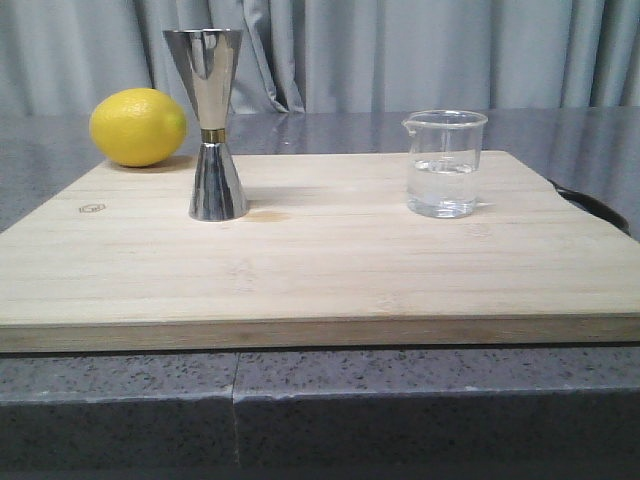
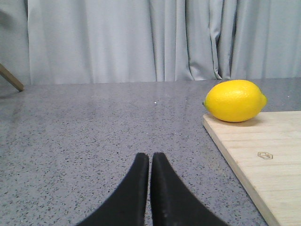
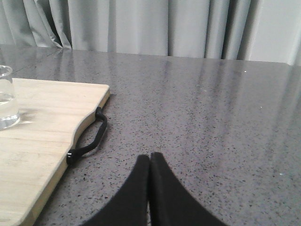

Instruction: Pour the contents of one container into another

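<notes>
A clear glass beaker (image 1: 444,163) with some clear liquid stands upright on the right part of the wooden board (image 1: 330,270); its edge also shows in the right wrist view as the beaker (image 3: 6,99). A shiny steel hourglass jigger (image 1: 213,125) with a brass waist band stands upright on the board's left part. My left gripper (image 2: 150,157) is shut and empty over the grey counter, left of the board. Right of the board, my right gripper (image 3: 150,157) is shut too, with nothing in it. Neither gripper shows in the front view.
A yellow lemon (image 1: 138,126) lies at the board's far left corner, also seen as the lemon (image 2: 235,100). The board has a black strap handle (image 3: 89,139) on its right side. Grey curtains hang behind the speckled counter (image 1: 300,400).
</notes>
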`<state>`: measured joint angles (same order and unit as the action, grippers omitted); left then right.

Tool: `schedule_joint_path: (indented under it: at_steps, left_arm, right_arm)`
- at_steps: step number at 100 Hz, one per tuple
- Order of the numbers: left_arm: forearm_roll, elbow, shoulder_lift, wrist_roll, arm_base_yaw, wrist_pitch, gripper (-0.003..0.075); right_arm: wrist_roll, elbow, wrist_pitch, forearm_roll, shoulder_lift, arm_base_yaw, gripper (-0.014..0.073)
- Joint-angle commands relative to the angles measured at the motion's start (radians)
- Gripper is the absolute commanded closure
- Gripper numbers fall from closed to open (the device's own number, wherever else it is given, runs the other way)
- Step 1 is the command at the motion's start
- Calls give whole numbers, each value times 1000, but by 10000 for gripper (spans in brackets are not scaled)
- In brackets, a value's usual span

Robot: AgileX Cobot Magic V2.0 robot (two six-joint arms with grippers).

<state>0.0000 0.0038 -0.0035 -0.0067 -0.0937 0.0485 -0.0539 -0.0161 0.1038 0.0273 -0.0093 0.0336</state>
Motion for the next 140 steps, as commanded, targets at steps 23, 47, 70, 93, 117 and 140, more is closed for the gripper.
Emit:
schedule_joint_path:
  at_steps: [23,47,70,93,117,140]
  left_arm:
    - [0,38,-28,-2,-8,-83,739]
    - [0,38,-28,-2,-8,-83,739]
    - [0,38,-28,-2,-8,-83,739]
    - [0,38,-28,-2,-8,-83,739]
    - [0,38,-28,-2,-8,-83,739]
    - [0,38,-28,-2,-8,-83,739]
  right_arm:
    - [-8,-29,-73,0,-20,-2,666]
    - [-8,-29,-73,0,-20,-2,666]
    - [-8,-29,-73,0,-20,-2,666]
    - [-8,-29,-141,0,-20,-2,666]
    - [-8,-29,-150,0,-20,-2,666]
    - [-8,-29,-173,0,-20,-2,666]
